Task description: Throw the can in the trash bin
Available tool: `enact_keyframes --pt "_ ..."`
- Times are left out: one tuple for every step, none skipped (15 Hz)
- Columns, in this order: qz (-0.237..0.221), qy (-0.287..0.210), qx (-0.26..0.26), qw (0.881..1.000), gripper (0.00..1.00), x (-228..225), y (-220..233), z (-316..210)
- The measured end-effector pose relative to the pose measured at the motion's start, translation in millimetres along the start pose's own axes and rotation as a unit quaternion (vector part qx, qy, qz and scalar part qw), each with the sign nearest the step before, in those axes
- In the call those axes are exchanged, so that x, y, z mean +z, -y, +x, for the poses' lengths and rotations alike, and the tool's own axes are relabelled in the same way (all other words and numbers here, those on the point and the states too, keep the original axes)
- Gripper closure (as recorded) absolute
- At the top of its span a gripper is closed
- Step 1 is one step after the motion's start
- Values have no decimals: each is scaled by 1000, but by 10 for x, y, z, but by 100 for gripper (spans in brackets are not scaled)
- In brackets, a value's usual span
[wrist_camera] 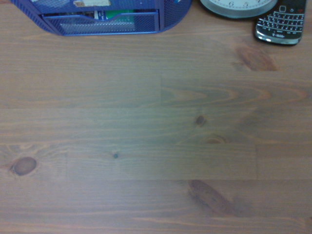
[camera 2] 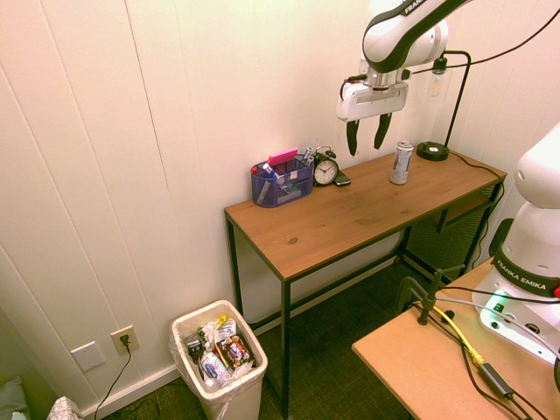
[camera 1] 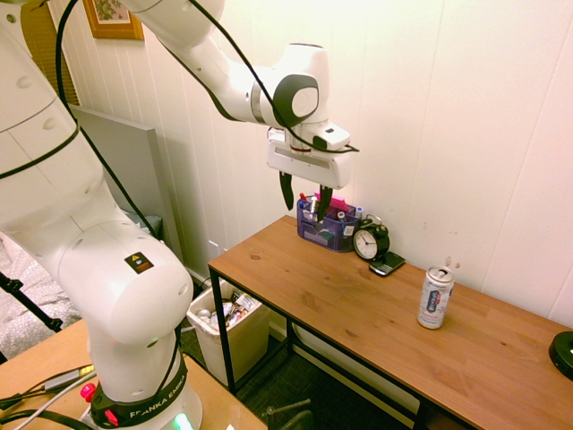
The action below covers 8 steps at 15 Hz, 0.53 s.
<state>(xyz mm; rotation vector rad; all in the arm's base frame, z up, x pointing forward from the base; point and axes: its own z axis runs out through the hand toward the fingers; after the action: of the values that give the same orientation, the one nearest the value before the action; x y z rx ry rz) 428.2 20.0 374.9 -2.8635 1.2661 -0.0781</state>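
Observation:
A slim silver-white can (camera 1: 436,297) with blue and red markings stands upright on the wooden table (camera 1: 358,313), toward its right end. It shows too as the can (camera 2: 402,163) in the second exterior view. My gripper (camera 1: 305,196) hangs open and empty high above the table's left half, well left of the can; it appears again as the gripper (camera 2: 367,134) near the can's upper left. The cream-white trash bin (camera 1: 235,333) sits on the floor past the table's left end, lined and holding several wrappers, also seen as the trash bin (camera 2: 219,369). The wrist view shows mostly bare tabletop, with the organiser, clock and phone along its top edge.
A blue mesh desk organiser (camera 1: 328,224) with pens stands against the wall, with a black alarm clock (camera 1: 371,240) and a black phone (camera 1: 387,263) beside it. A dark lamp base (camera 1: 563,351) sits at the table's far right. The wall runs along the table's back edge.

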Motion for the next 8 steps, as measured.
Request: enact_keyframes --pt "-1 2 1 1000 0 7 -1 -1" --pt "-2 5 7 1000 0 21 -12 5" --pt "-9 7 18 1000 0 61 -45 38" --pt "-18 12 32 999 0 142 -91 93" --pt "-27 19 44 999 0 263 -146 166" --pt "-36 26 56 997 0 416 -199 248" --pt "-46 33 71 996 0 588 -249 336" --pt "-59 37 89 994 0 774 -294 432"
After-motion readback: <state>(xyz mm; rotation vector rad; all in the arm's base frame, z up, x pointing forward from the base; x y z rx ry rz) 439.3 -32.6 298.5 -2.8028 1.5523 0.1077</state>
